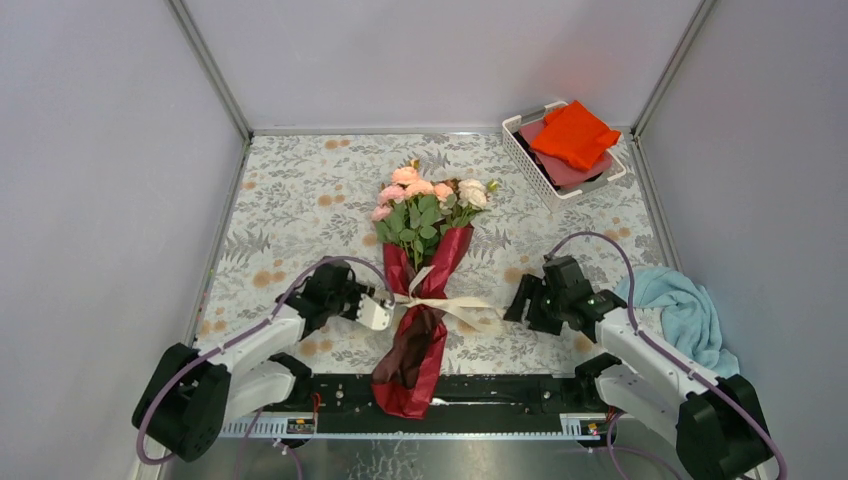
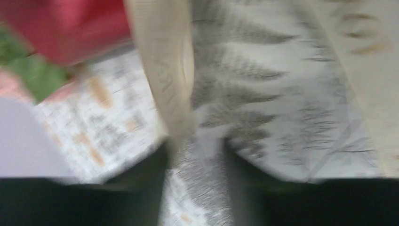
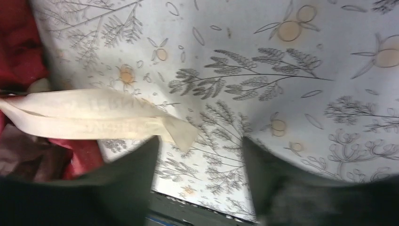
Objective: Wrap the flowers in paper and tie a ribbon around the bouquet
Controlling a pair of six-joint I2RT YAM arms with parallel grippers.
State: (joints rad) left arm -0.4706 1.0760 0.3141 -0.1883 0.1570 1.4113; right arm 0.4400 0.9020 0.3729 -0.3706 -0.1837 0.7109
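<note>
- One bouquet (image 1: 428, 232) lies centre frame on the table (image 1: 300, 190).
- One ribbon (image 1: 452, 306) tied round its middle.
- Two end effectors, left (image 1: 388, 302) and right (image 1: 519, 300), flank it, both released.

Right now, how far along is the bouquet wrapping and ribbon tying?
Done: the flowers sit in the dark red paper cone, and the cream ribbon looks tied around its middle, tails trailing right. In hand: nothing; the left jaws and right jaws stand open either side of the knot. Left: little visible, perhaps tidying the tails.
</note>
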